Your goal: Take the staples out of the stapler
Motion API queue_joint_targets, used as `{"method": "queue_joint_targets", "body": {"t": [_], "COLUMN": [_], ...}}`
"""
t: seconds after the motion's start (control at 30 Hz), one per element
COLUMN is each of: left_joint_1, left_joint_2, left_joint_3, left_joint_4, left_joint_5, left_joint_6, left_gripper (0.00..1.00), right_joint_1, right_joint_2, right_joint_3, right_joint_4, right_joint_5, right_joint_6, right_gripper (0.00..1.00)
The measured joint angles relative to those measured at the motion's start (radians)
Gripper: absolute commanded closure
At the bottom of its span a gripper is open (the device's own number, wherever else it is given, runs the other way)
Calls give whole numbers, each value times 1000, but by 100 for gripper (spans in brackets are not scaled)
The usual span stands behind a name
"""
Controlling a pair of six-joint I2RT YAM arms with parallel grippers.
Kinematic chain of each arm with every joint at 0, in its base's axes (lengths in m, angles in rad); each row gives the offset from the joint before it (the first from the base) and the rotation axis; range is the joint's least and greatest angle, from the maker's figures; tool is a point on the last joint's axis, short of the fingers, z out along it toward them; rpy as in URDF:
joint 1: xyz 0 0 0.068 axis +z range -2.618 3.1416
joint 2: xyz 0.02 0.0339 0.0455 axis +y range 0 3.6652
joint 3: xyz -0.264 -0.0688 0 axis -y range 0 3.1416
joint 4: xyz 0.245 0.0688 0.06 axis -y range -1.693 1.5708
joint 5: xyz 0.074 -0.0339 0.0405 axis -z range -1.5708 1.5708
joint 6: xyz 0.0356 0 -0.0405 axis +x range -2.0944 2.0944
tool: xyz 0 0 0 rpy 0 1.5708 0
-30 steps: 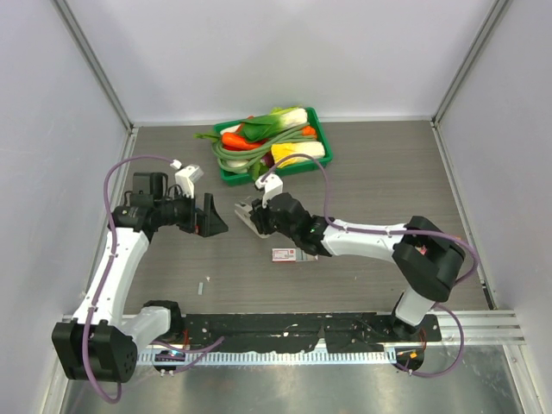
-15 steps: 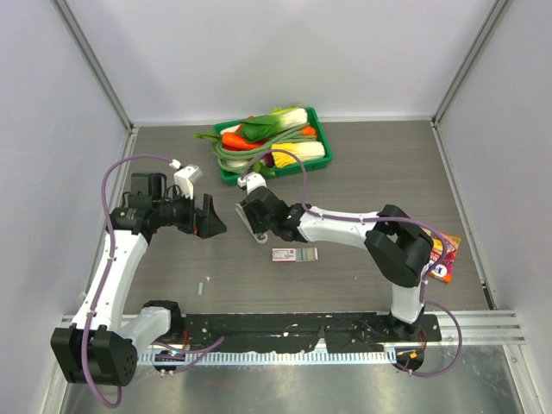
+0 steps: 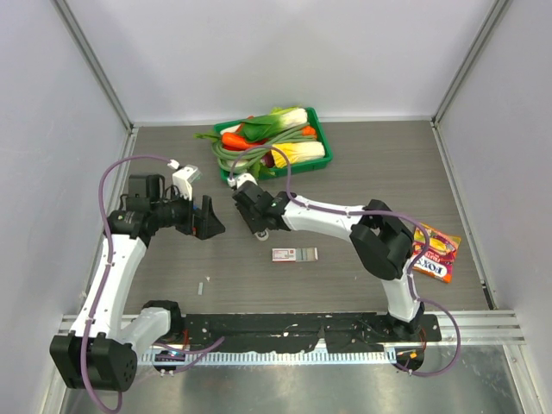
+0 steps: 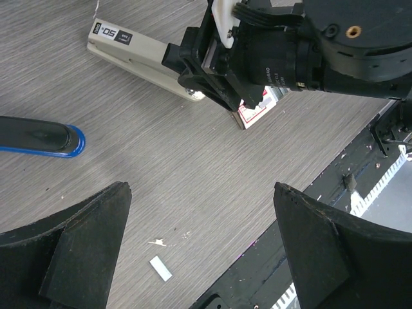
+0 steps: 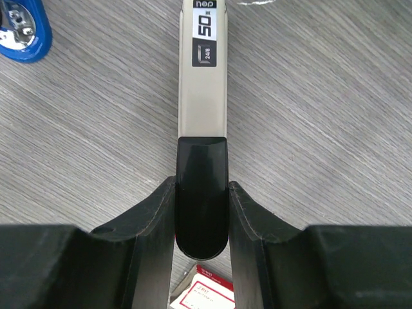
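Observation:
The stapler [image 5: 203,77] lies flat on the wooden table, its silver-white top marked "50". My right gripper [image 5: 202,212] is shut on its black rear end, one finger on each side. In the left wrist view the stapler [image 4: 138,56] points left out of the right gripper [image 4: 206,74]. In the top view the right gripper [image 3: 255,214] holds the stapler [image 3: 264,231] at mid table. My left gripper [image 4: 201,193] is open and empty, hovering left of it [image 3: 210,224]. One short silver staple strip [image 4: 160,268] lies loose near the front edge [image 3: 200,285].
A blue stapler [image 4: 45,138] lies left of the black one, also in the right wrist view [image 5: 22,26]. A small pink-and-white box [image 3: 294,254] lies just in front of the right gripper [image 5: 206,293]. A green tray [image 3: 321,128] of vegetables stands at the back. A snack bag [image 3: 434,257] lies at the right.
My right wrist has swung left and farther back with the stapler in its grip, uncovering the box and the snack bag. The left arm has barely moved.

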Motion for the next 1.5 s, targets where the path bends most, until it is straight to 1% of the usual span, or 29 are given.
{"method": "queue_joint_targets", "body": {"t": [0.03,0.1,0.13,0.33,0.47,0.63,0.73,0.93,1.0,1.1,1.13,1.2,1.23,1.33,1.5], "left_joint_1": [0,0,0,0,0,0,0,0,0,0,0,0,0,0,-2], "left_joint_2": [-1,-2,-2,-11,-27,-40,-41,-41,-42,-45,-47,-50,-51,-52,-48], "left_joint_3": [0,0,0,0,0,0,0,0,0,0,0,0,0,0,-3], "left_joint_4": [0,0,0,-2,-6,-10,-13,-17,-19,-23,-23,-23,-23,-23,-19], "left_joint_5": [-1,-4,-5,-8,-9,-16,-18,-21,-25,-27,-29,-31,-31,-33,-32], "left_joint_6": [0,2,3,6,12,27,29,29,29,31,32,34,35,40,35], "left_gripper": [3,3,3,3,3,3,2,3,2,2,2,2,2,2,3], "right_joint_1": [0,0,0,-2,-2,-8,-9,-15,-20,-25,-28,-32,-34,-34,-37], "right_joint_2": [8,15,17,80,102,121,122,138,157,175,179,180,180,180,179], "right_joint_3": [9,18,23,137,148,175,180,211,238,255,255,255,256,256,256], "right_joint_4": [-11,-29,-41,-137,-187,-239,-249,-257,-256,-255,-255,-256,-256,-256,-253], "right_joint_5": [-2,-9,-15,-36,-45,-51,-55,-62,-68,-76,-81,-85,-89,-97,-113], "right_joint_6": [-1,-2,-2,-18,-34,-50,-53,-57,-59,-61,-62,-64,-64,-64,-52], "right_gripper": [69,69,65,55,47,47,51,53,54,60,66,73,81,94,99]}}
